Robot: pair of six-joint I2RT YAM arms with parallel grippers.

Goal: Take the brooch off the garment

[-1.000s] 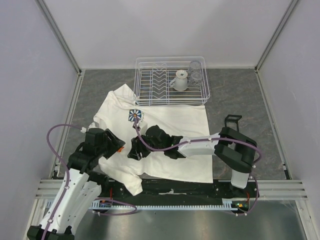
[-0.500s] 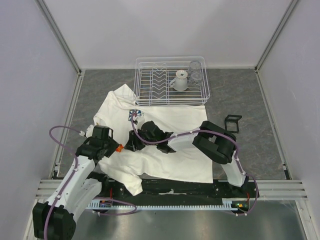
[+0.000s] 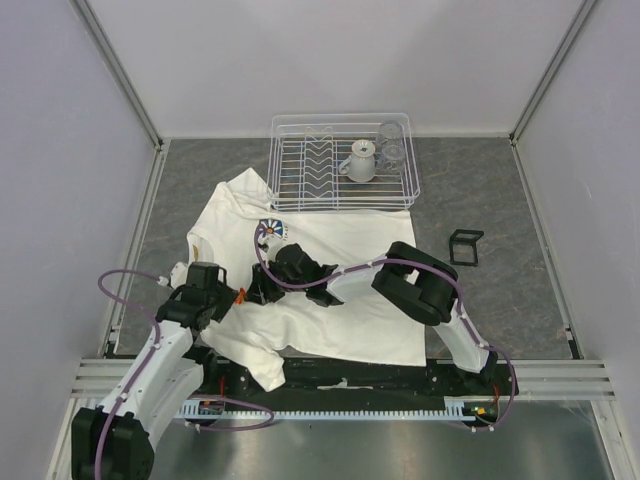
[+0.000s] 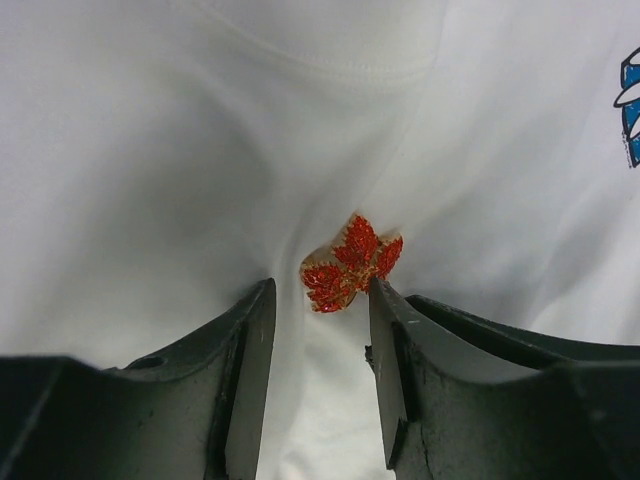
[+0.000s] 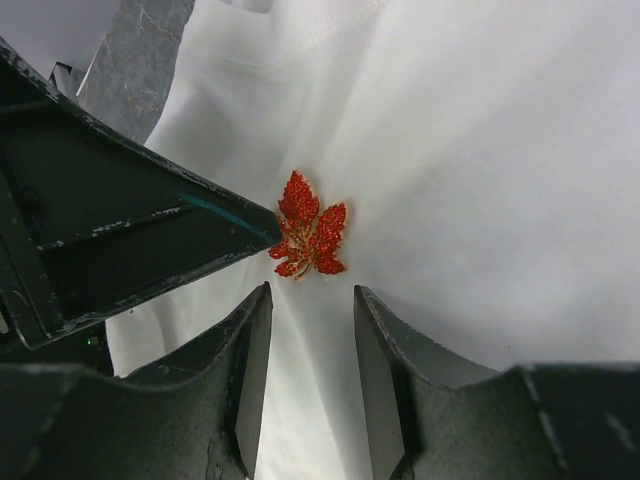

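The garment (image 3: 350, 235) is a white T-shirt spread flat on the table, with a blue daisy logo (image 3: 271, 231) near its chest. The brooch (image 3: 241, 295) is a tiny orange-red leaf pinned to the shirt's left part. In the left wrist view the brooch (image 4: 350, 264) lies just past my left gripper (image 4: 321, 288), whose right fingertip touches its edge. My right gripper (image 5: 312, 292) comes from the opposite side, with the brooch (image 5: 308, 240) just beyond its tips. Both grippers (image 3: 230, 297) (image 3: 260, 291) are open, and only creased white cloth lies between their jaws.
A white wire dish rack (image 3: 283, 160) stands at the back, holding a white cup (image 3: 361, 160) and a clear glass (image 3: 391, 146). A small black stand (image 3: 465, 247) sits on the grey table to the right of the shirt.
Both grippers have narrowed their jaws. The left gripper has come down towards the cloth. The right arm has folded at the elbow and reached further left, up to the brooch.
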